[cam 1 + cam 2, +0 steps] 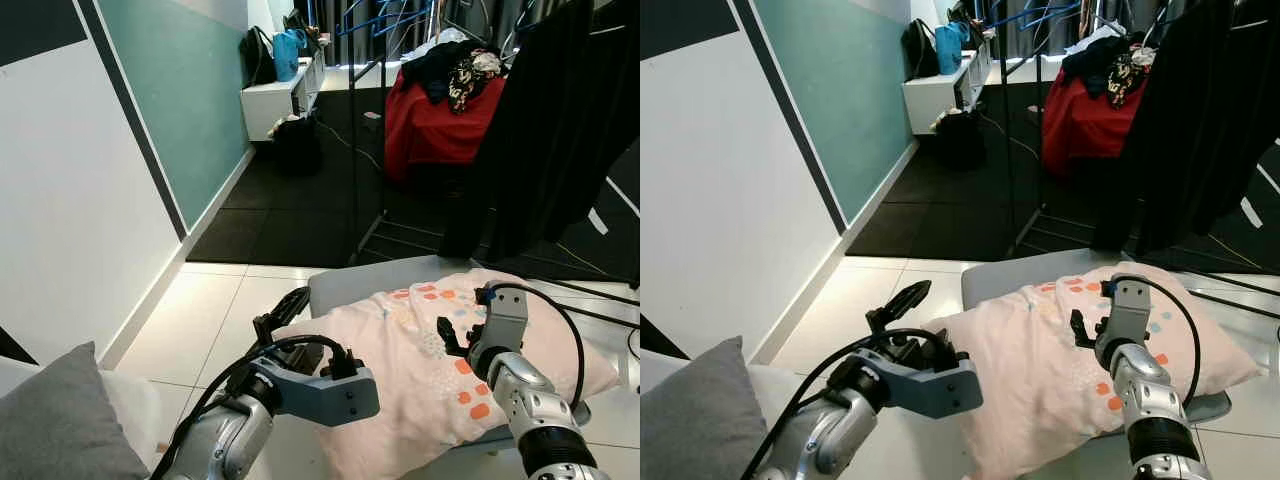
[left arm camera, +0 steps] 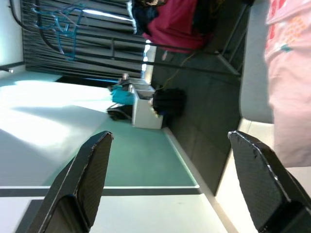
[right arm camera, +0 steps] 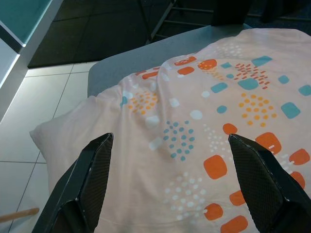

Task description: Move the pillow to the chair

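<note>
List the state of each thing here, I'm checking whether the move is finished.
Pale pink pillow with orange and teal dots: lying on the grey chair seat, not gripped.
Left claw: open, beside the pillow's corner.
Right claw: open, above the pillow.
Grey cushion: lying at lower left.

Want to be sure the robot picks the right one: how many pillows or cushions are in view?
2. A pink patterned pillow lies on the grey chair seat ahead; a grey cushion sits at the robot's near left. Others could be hidden.

Head eyes look forward and down from above, both seeing pillow (image 1: 440, 360) on chair (image 1: 345, 283). Right wrist camera close over pillow. Left wrist camera faces teal wall (image 2: 141, 162).
</note>
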{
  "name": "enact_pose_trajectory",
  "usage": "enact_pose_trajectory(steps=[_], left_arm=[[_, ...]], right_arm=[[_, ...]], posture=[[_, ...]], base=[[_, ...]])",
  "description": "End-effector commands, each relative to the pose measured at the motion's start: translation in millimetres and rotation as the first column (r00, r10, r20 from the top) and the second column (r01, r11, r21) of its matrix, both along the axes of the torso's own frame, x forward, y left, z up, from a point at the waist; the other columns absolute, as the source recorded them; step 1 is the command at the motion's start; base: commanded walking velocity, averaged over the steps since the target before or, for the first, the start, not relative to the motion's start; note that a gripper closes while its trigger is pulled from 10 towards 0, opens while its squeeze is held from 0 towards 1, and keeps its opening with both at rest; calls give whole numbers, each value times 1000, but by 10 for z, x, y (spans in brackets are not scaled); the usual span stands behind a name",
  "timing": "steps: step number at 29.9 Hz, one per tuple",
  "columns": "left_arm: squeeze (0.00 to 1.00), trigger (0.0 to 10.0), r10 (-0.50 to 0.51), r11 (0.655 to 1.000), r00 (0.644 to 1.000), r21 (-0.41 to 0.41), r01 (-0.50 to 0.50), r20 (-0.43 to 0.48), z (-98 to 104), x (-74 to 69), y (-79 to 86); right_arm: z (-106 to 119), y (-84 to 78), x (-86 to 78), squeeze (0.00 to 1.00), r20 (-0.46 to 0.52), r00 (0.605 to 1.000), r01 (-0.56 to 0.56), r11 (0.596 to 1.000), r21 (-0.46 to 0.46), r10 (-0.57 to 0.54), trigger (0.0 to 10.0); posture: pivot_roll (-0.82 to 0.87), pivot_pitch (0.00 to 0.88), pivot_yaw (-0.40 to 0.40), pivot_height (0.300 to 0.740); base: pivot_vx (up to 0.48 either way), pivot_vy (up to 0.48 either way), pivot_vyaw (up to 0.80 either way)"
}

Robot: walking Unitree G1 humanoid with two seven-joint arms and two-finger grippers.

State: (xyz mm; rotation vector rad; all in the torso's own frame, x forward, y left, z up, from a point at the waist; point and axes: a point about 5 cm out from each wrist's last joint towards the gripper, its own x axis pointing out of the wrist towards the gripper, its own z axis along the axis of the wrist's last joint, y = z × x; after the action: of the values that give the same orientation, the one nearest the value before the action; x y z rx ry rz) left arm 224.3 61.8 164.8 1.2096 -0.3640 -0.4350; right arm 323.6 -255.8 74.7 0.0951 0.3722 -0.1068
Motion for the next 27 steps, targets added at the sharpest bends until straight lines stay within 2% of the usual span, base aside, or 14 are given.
enact_pose_trajectory(steps=[1,4,6,7,10,13,14,18,19,21,22,23,25,27], left_arm=[[0,10000,20,999,996,-35,-23,-84,-41,32,60],[0,10000,24,990,981,-128,-50,-194,-63,61,78],[0,10000,72,929,942,-322,-184,-329,-20,134,164],[0,10000,72,929,942,-322,-184,-329,-20,134,164],[0,10000,132,800,884,-478,-363,-449,78,296,374],[0,10000,137,771,872,-502,-392,-470,115,346,439],[0,10000,146,681,811,-537,-497,-566,140,481,700],[0,10000,125,569,756,-578,-585,-642,60,582,960],[0,10000,125,569,756,-578,-585,-642,60,582,960],[0,10000,-21,489,714,-630,-603,-700,-111,676,1077],[0,10000,-21,489,714,-630,-603,-700,-111,676,1077],[0,10000,-129,442,655,-634,-634,-745,-238,708,1118],[0,10000,-129,442,655,-634,-634,-745,-238,708,1118],[0,10000,-179,196,615,-640,-743,-768,-517,761,1399]], right_arm=[[-11,39,7,0,5,1000,-5,1000,20,5,10000],[-8,58,18,0,6,1000,-10,1000,20,10,10000],[-13,83,23,0,6,1000,-15,1000,21,15,10000],[-13,83,23,0,6,1000,-15,1000,21,15,10000],[-16,115,31,0,7,999,-34,999,21,34,10000],[-10,123,35,0,11,999,-42,999,20,42,10000],[15,132,48,0,24,998,-54,998,17,54,10000],[40,151,64,0,41,997,-70,997,16,69,10000],[40,151,64,0,41,997,-70,997,16,69,10000],[56,168,75,0,49,996,-75,997,18,75,10000],[56,168,75,0,49,996,-75,997,18,75,10000],[60,168,76,0,50,996,-74,997,18,73,10000],[60,168,76,0,50,996,-74,997,18,73,10000],[47,129,74,0,23,998,-57,998,4,57,10000]], posture=[[-160,42,90,700],[-164,40,93,700],[-171,44,89,700],[-171,44,89,700],[-181,38,85,700],[-181,38,85,700],[-187,33,84,700],[-189,29,92,700],[-189,29,92,700],[-193,30,91,700],[-193,30,91,700],[-197,33,88,700],[-197,33,88,700],[-207,45,83,700]], base=[[0,0,0],[0,0,0],[0,0,0],[0,0,0],[0,0,0],[0,0,0],[0,0,0],[0,0,0],[0,0,0],[0,0,0],[0,0,0],[0,0,0],[0,0,0],[0,0,0]])
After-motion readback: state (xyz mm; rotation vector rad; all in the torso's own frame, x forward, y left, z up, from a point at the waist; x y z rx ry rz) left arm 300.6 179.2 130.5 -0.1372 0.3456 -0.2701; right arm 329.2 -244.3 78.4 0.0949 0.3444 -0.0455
